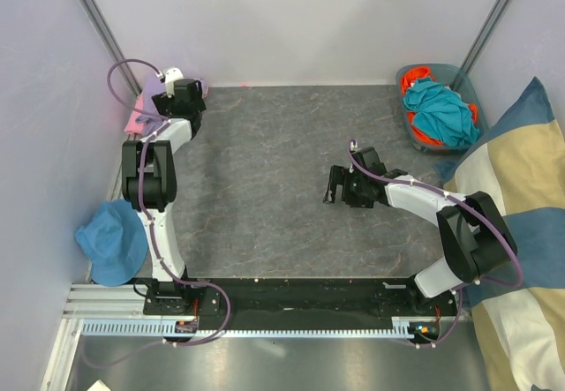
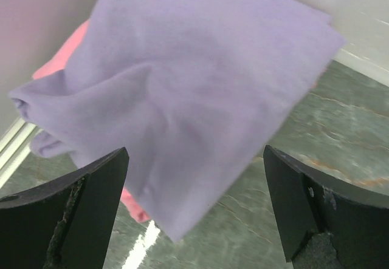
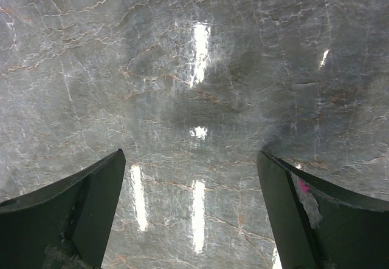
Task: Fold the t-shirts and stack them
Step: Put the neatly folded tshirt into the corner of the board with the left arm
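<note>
Your left gripper is at the far left corner of the grey marble-patterned tabletop, its two black fingers spread as wide as they go. Nothing is clamped between them. Directly under it lies the soft light purple t-shirt, folded into a rough flat square with a loose bunched edge on its left. It rests on top of the pink t-shirt, which peeks out along the left side and again below the purple one's lower edge. Both shirts sit against the pale wall in that corner. You cannot tell from these views whether the fingers touch the cloth.

Your right gripper hangs over bare tabletop near the middle of the table, well apart from the shirts. Its jaws are equally wide open and hold nothing.

At the far right corner you have a grey basket holding teal and orange cloth. A big blue, cream and tan striped cushion leans along the right side. A rounded blue cloth item lies just left of the left arm.
</note>
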Controlling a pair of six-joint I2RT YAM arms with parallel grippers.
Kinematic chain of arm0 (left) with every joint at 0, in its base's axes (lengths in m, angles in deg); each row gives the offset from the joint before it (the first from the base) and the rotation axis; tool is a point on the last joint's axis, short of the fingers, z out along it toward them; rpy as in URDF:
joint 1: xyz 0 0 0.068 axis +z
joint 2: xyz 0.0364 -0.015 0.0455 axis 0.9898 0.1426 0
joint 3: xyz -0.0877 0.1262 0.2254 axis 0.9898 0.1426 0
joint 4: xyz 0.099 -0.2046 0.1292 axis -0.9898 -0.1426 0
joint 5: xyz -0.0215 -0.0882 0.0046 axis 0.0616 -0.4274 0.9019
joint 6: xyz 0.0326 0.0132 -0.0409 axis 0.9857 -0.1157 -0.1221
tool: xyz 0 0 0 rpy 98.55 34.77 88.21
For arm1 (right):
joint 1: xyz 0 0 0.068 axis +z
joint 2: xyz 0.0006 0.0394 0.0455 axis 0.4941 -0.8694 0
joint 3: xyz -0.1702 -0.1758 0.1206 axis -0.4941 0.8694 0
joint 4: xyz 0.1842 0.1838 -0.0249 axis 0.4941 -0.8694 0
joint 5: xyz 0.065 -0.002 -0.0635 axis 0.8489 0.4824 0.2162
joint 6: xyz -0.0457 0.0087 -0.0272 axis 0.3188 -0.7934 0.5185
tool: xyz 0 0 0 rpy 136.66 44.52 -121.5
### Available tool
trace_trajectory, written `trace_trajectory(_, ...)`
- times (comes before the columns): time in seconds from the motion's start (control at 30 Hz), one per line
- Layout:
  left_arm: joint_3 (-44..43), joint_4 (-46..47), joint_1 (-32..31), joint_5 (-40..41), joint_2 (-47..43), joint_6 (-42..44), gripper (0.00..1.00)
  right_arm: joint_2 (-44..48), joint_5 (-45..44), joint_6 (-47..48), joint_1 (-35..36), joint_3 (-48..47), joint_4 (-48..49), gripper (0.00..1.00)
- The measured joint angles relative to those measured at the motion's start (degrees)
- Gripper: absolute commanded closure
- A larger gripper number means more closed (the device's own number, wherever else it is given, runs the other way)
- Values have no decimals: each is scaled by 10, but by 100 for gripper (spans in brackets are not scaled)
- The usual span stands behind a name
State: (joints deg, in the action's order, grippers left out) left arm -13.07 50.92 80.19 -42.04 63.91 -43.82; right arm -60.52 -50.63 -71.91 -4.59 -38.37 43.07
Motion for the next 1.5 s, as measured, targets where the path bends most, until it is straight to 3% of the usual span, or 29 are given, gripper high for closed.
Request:
trace_trajectory(0.47, -15, -24, 61, 14, 35, -5, 0, -1, 0, 0, 0, 0, -3, 2)
trace_trajectory(0.8, -34, -60, 63, 13, 35, -34, 0, 10, -1, 0, 0, 0, -11, 2)
trace_trajectory(0.93, 8, -60, 58, 10, 16, -65, 0, 23, 0, 1, 0, 0, -14, 2)
trace_trajectory(1.17, 118, -60, 25, 12, -95, -131, 0, 48, -1, 1, 0, 0, -19, 2)
trace_trajectory(1.5, 239, -62, -96, 35, -383, -183, 0, 146, -18, 14, 0, 3, -24, 2)
